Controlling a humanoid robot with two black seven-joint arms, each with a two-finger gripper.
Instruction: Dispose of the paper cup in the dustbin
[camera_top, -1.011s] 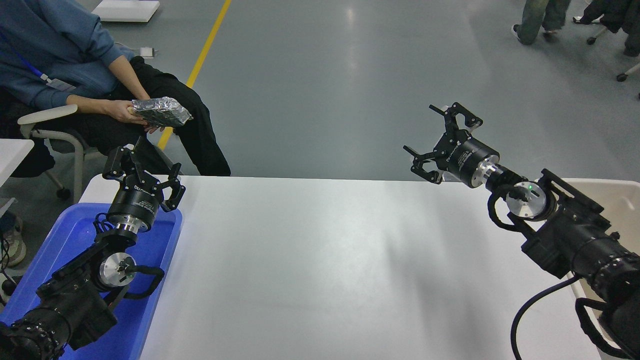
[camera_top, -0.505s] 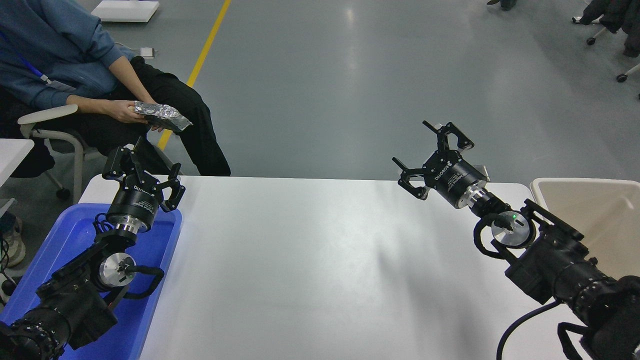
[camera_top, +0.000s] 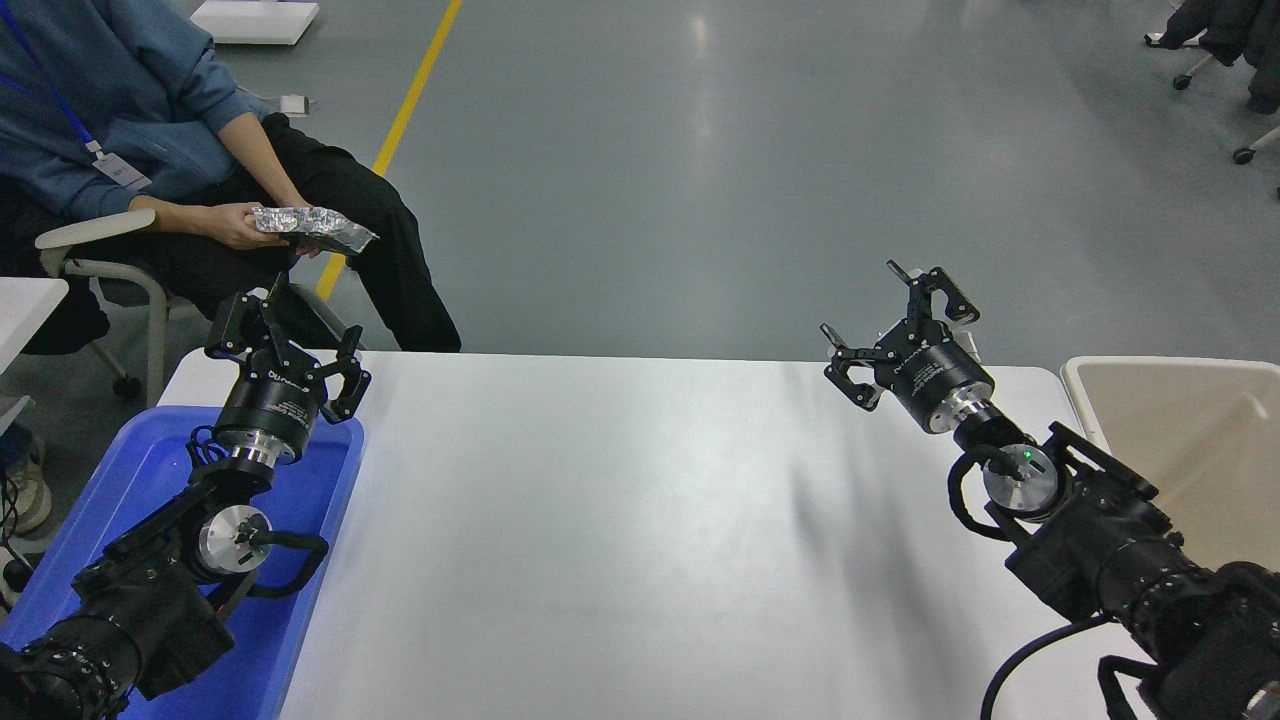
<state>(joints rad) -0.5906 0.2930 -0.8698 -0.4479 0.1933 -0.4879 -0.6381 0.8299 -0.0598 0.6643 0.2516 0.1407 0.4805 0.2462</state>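
The paper cup is not in view anywhere on the table or in either gripper. The beige dustbin (camera_top: 1190, 440) with its off-white rim stands at the table's right edge. My right gripper (camera_top: 897, 322) is open and empty, held above the table's far right corner, just left of the dustbin. My left gripper (camera_top: 285, 335) is open and empty, parked over the far end of the blue tray at the lower left.
A shallow blue tray (camera_top: 150, 470) lies at the table's left edge under the left arm. A seated person at the far left holds a crumpled silver foil bag (camera_top: 312, 227). The white table (camera_top: 620, 520) is bare in the middle.
My right arm has shifted slightly and lowered over the table's far right corner, gripper open throughout. The person has tilted the foil bag flatter. The left arm has not moved.
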